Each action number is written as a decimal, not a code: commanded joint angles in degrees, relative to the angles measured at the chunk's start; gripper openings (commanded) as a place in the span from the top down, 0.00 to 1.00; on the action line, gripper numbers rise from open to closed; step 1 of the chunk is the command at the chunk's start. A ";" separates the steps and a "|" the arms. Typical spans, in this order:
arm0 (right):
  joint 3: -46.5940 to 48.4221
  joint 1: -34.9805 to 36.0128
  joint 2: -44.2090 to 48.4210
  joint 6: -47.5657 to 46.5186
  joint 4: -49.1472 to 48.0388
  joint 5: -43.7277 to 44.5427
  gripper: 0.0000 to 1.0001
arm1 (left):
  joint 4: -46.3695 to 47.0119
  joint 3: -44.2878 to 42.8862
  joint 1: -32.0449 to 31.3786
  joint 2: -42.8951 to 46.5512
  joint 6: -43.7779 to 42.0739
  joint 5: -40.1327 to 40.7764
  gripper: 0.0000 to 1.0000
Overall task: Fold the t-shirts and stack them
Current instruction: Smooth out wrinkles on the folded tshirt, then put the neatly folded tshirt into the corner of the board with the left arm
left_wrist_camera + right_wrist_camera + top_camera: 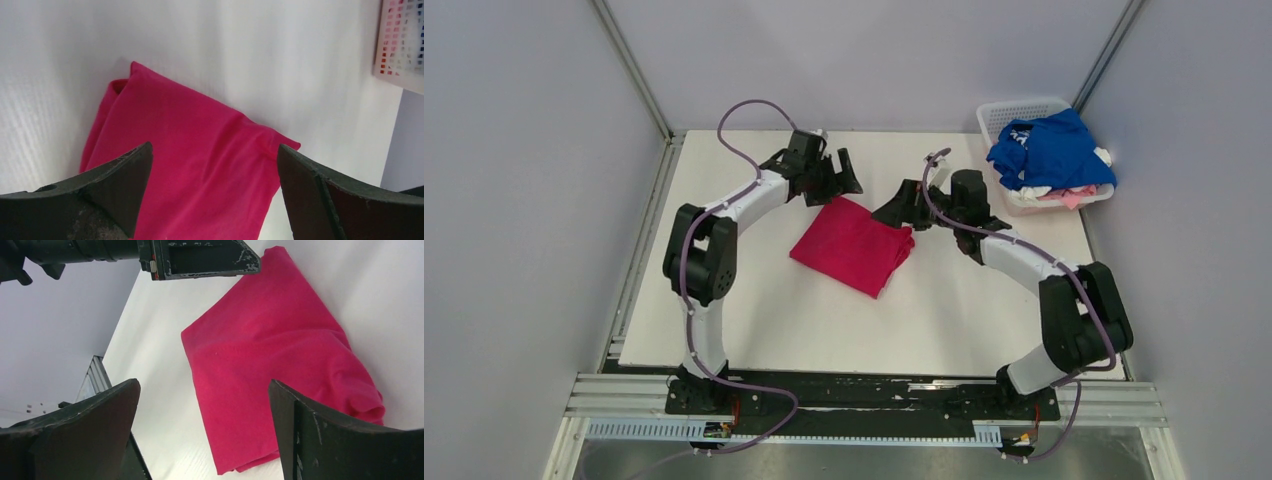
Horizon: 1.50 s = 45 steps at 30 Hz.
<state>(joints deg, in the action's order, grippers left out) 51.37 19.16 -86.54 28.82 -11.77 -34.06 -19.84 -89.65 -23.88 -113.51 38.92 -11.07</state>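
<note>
The magenta t-shirt (852, 245) is my reference object: it lies folded into a flat, roughly four-sided packet on the white table (774, 320), with one corner pointing away from my bases. My left gripper (842, 186) stands just beyond that far corner, fingers spread wide and holding nothing; in the left wrist view the left gripper (215, 150) frames the shirt (190, 165), whose far edge runs straight, with a second layer showing along the left edge. My right gripper (892, 212) stands just beside the shirt's right corner, fingers likewise apart and holding nothing. In the right wrist view the right gripper (205, 385) looks onto the shirt (280, 375); the edge toward the open table is clean, while the opposite edge is bunched into a soft roll. Neither gripper touches the cloth. Bare tabletop shows on every side of the shirt, widest to its right and to its left. Well beyond the shirt, to the far right, the white lattice basket (1024, 110) sits at the table corner close to the wall, holding a crumpled blue t-shirt (1049, 150) above white and pale pink cloth (1072, 198). The white print on the blue shirt is too small to read.
</note>
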 commanded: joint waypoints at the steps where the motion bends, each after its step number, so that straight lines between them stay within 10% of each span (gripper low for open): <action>1: 0.75 -0.26 -6.76 7.58 -8.54 -3.57 0.00 | 5.09 -3.36 -0.05 -5.78 1.74 -7.47 0.00; 8: 4.53 -0.88 -16.28 8.47 -3.52 4.15 0.00 | -1.12 -9.71 0.29 -14.80 2.20 -3.92 0.00; 14: 3.19 -2.94 -20.98 7.75 1.69 14.61 0.00 | -1.17 0.15 1.67 -10.06 2.37 -0.39 0.00; 23: 2.71 -3.10 -20.82 5.30 -1.12 7.21 0.00 | 5.84 17.20 1.82 2.93 4.71 -2.68 0.00; 31: 5.70 -3.01 -6.19 1.96 5.44 13.33 0.00 | 1.97 14.41 1.67 10.29 2.53 -0.81 0.00; 45: -18.31 -3.24 28.81 7.34 12.88 33.71 0.00 | -5.11 25.23 1.64 17.59 -0.24 6.11 0.01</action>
<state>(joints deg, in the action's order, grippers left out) 36.36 16.27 -64.69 35.00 -3.14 -8.29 -23.31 -66.52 -22.46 -95.37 39.97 -5.50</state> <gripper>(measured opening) 0.998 0.997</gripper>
